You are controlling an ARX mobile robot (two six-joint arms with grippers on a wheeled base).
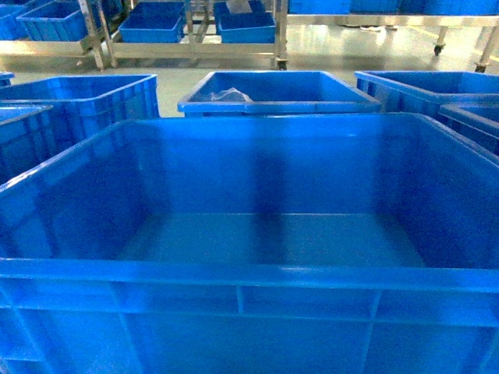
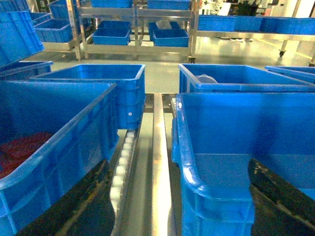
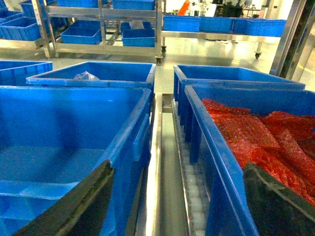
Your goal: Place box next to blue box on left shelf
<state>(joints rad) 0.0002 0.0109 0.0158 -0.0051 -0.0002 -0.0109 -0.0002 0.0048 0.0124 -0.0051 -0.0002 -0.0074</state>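
The box [image 1: 249, 274], a big bright blue open-top crate with nothing in it, fills the head view close in front. My left gripper [image 2: 178, 169] is open. It straddles the box's left wall [image 2: 186, 147], with one dark finger [image 2: 275, 196] inside the box and the other outside it. My right gripper [image 3: 177, 169] is open too and spans the box's right wall [image 3: 140, 132] and the neighbouring crate's wall. Neither gripper shows in the head view. Far back on the left, a metal shelf rack [image 1: 93, 35] carries small blue boxes [image 1: 54, 19].
Crates holding red material sit on both sides [image 2: 29, 147] [image 3: 256, 132]. Behind the box stands a crate with clear plastic [image 1: 230, 95] in it. Metal rails with white rollers [image 2: 123, 162] run between the rows. Wheeled racks [image 1: 277, 31] stand across the floor.
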